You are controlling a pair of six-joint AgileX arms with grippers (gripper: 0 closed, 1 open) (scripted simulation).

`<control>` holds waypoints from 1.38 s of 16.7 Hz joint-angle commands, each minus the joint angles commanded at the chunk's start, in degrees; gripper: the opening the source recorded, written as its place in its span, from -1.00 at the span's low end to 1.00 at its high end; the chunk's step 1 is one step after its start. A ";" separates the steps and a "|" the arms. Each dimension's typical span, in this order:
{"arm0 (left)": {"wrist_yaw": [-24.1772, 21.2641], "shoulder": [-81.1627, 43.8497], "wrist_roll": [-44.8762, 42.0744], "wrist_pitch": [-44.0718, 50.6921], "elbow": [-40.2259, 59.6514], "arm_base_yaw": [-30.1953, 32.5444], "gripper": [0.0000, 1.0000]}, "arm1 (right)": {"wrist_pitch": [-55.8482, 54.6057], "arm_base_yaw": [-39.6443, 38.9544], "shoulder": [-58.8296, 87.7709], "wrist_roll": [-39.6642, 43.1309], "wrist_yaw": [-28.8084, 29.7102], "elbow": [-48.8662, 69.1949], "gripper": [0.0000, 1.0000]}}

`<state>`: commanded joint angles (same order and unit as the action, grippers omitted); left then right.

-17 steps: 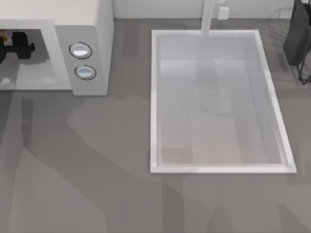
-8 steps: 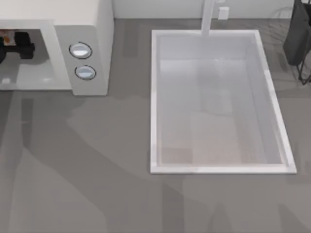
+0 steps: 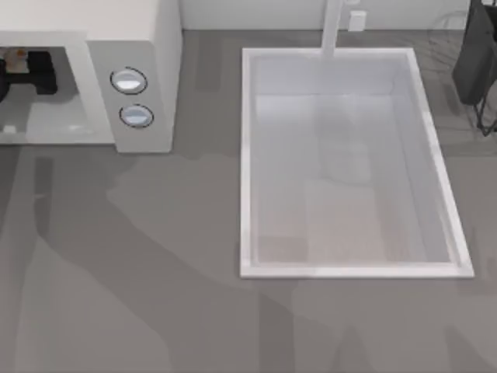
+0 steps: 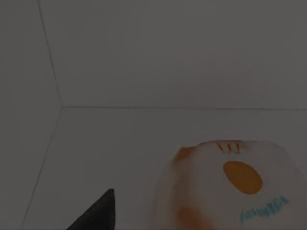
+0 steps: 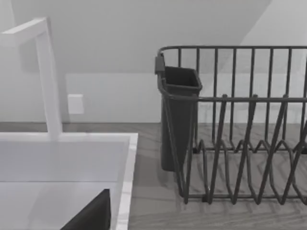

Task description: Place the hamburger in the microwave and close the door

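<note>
Our left claw is inside the microwave, the hamburger just beside it. We cannot tell its grip.

table: grey | microwave left | sink right | rack

A white rectangular sink basin sits sunk in the grey counter; a dark wire dish rack stands at the counter's right rear corner.
</note>
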<state>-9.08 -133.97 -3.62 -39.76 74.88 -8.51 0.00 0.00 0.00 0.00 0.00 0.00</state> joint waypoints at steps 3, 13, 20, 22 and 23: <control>-0.32 1.13 -0.17 -1.19 -2.07 -0.41 1.00 | 0.00 0.00 0.00 0.00 0.00 0.00 1.00; -5.28 17.96 -2.20 -17.86 -37.58 -5.98 1.00 | 0.00 0.00 0.00 0.00 0.00 0.00 1.00; -7.47 25.24 -2.95 -24.94 -50.90 -8.35 1.00 | 0.00 0.00 0.00 0.00 0.00 0.00 1.00; -7.47 25.24 -2.95 -24.94 -50.90 -8.35 1.00 | 0.00 0.00 0.00 0.00 0.00 0.00 1.00; -7.37 24.95 -2.91 -24.79 -50.74 -8.04 1.00 | 0.00 0.00 0.00 0.00 0.00 0.00 1.00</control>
<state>-16.46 -109.02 -6.53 -64.56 24.14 -16.55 0.00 0.00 0.00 0.00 0.00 0.00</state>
